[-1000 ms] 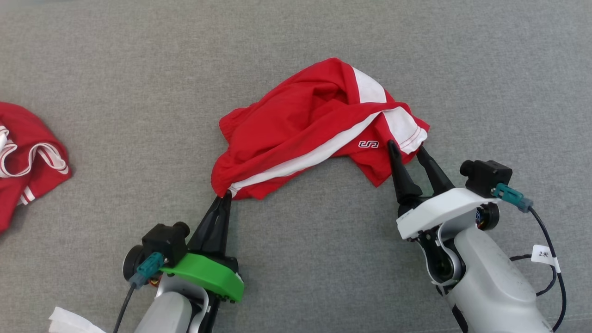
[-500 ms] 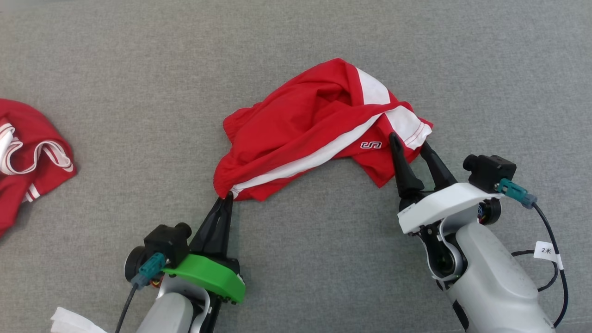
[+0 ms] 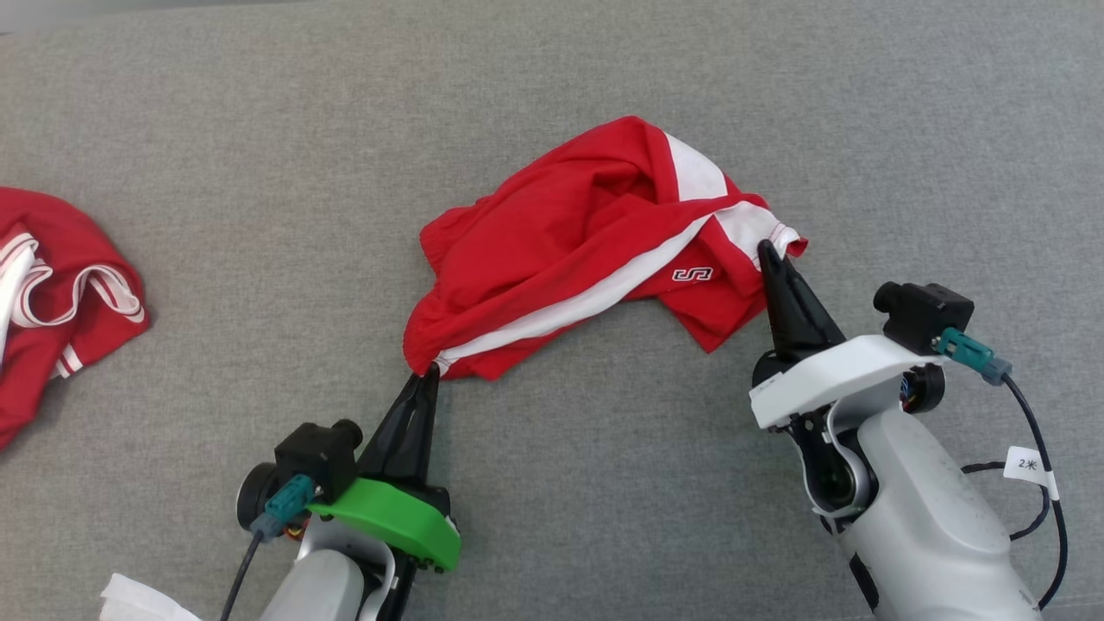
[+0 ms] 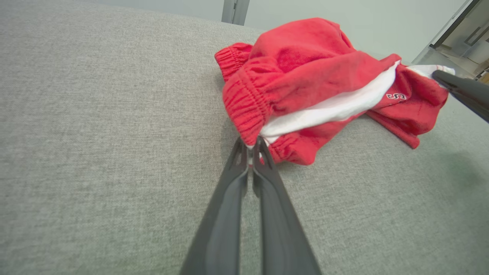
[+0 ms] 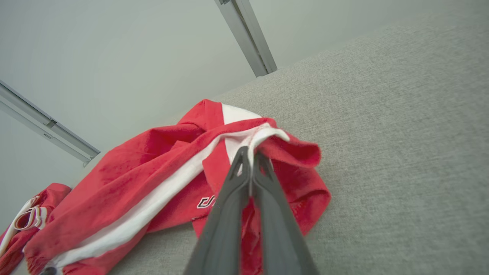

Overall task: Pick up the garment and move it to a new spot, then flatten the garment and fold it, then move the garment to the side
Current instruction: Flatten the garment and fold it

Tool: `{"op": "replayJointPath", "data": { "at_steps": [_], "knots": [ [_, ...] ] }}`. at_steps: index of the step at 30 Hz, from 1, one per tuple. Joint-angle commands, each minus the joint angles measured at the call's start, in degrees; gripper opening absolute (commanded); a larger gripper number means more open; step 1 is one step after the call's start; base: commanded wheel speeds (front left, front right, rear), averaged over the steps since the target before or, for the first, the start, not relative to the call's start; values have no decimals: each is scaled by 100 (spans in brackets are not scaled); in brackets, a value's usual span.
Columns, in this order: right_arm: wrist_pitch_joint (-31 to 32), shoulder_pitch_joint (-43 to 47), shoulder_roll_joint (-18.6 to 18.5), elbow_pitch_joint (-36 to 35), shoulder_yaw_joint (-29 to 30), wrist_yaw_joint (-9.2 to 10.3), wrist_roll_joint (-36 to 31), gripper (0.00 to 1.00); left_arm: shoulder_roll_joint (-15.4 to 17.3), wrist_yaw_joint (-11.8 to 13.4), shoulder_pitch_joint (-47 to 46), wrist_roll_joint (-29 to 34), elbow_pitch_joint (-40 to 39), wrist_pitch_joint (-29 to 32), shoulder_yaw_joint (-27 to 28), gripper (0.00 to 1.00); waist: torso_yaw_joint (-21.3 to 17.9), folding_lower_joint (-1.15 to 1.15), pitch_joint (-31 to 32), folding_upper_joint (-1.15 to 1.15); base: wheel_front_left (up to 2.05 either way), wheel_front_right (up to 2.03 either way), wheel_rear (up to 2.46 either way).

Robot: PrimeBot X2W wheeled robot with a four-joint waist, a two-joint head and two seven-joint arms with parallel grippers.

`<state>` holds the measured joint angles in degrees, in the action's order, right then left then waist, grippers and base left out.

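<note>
garment (image 3: 595, 250) crumpled mid-surface. left gripper (image 3: 427, 375) pinched tight on elastic waistband (image 4: 244, 110) at its 7 o'clock corner; right gripper (image 3: 768, 250) clamped on white leg hem (image 5: 267, 133) at 3 o'clock. Opposite-end holds, likely for lifting and spreading it flat.

Red shorts (image 3: 569, 233) with white side stripe, crumpled, mid grey cloth surface.

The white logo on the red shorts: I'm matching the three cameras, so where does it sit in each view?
Head view: logo right of centre, just left of the right gripper.
Left wrist view: logo at upper right.
Right wrist view: logo low, centre-left, partly behind the fingers.
Shared landmark: the white stripe of the red shorts, running beside it.
</note>
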<state>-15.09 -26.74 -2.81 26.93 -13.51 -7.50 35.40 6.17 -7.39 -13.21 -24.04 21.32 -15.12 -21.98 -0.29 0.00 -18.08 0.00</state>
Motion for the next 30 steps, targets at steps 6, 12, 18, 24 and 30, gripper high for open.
{"op": "replayJointPath", "data": {
  "at_steps": [6,12,18,24,30],
  "knots": [
    [-12,82,-19,9,71,2,-101,0,9,-16,119,45,35,-5,16,0,11,0,110,0,0,0,0],
    [-11,172,-18,-231,195,2,-183,0,-16,-16,116,-8,-196,-5,161,0,-28,0,306,0,0,0,0],
    [-12,213,-20,-673,402,2,-404,0,125,-16,-176,1,-789,-5,276,0,-42,0,549,0,0,0,0],
    [-11,663,-18,-1140,466,2,-438,0,363,-16,-223,-86,-1359,-5,467,0,-48,0,787,0,0,0,0],
    [-12,1514,-126,-1172,395,2,-304,0,485,-16,382,-308,-1299,-5,466,0,-70,0,875,0,0,0,0]
  ]
}}
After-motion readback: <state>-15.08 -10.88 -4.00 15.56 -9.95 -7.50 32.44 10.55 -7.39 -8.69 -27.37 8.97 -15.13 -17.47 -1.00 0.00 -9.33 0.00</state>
